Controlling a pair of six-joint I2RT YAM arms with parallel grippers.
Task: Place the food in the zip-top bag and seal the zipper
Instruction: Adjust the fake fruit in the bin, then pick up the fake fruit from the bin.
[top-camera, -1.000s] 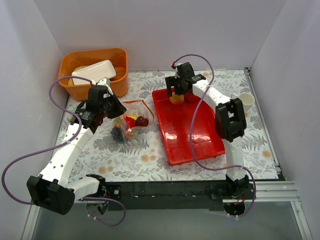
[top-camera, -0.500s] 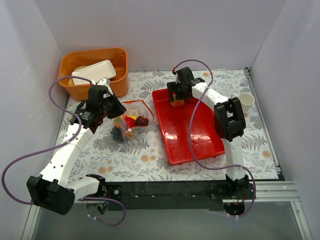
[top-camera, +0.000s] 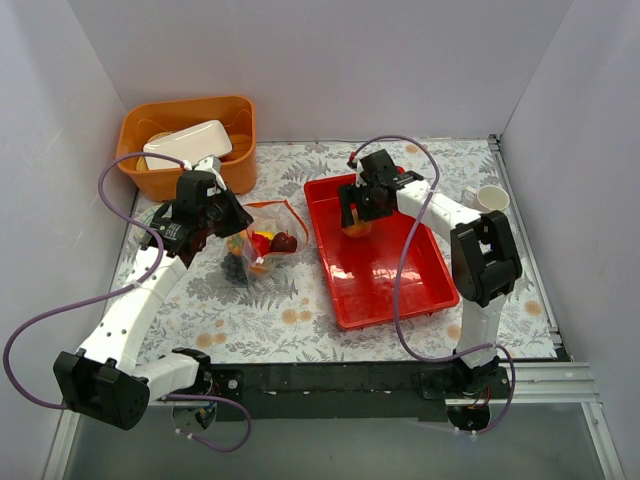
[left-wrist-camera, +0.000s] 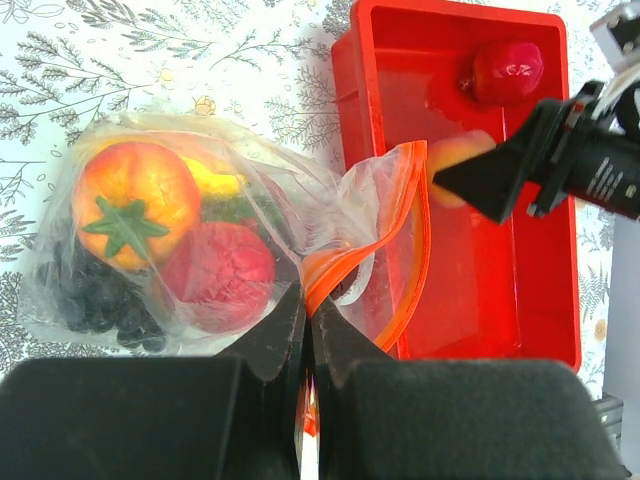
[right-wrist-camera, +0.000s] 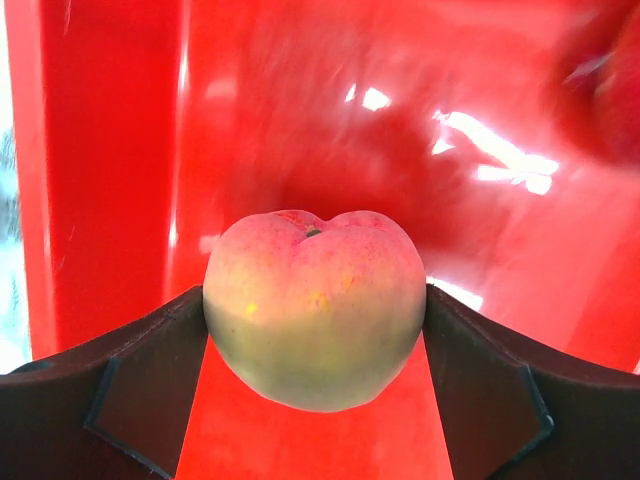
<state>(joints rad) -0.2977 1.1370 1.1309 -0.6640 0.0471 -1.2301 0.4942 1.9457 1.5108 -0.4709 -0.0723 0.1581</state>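
Observation:
The clear zip-top bag (top-camera: 258, 240) lies left of the red tray (top-camera: 400, 290). It holds an orange fruit (left-wrist-camera: 137, 205), a red ball (left-wrist-camera: 218, 275), dark grapes (left-wrist-camera: 100, 308) and a yellow piece (left-wrist-camera: 215, 180). My left gripper (top-camera: 222, 215) is shut on the orange-red zipper strip (left-wrist-camera: 385, 240) at the bag's mouth (left-wrist-camera: 308, 300), holding the mouth open toward the tray. My right gripper (top-camera: 357, 218) is shut on a peach (right-wrist-camera: 315, 300) and holds it over the tray's far left part; the peach also shows in the top view (top-camera: 355, 226). A red ball (left-wrist-camera: 508, 70) lies at the tray's far end.
An orange bin (top-camera: 235, 150) with a white container (top-camera: 190, 140) stands at the back left, just behind my left arm. A white cup (top-camera: 490, 198) stands right of the tray. White walls close in on three sides.
My right gripper has moved the peach from the tray's far edge toward the near side, and its elbow has swung right. The left gripper and the bag have not moved.

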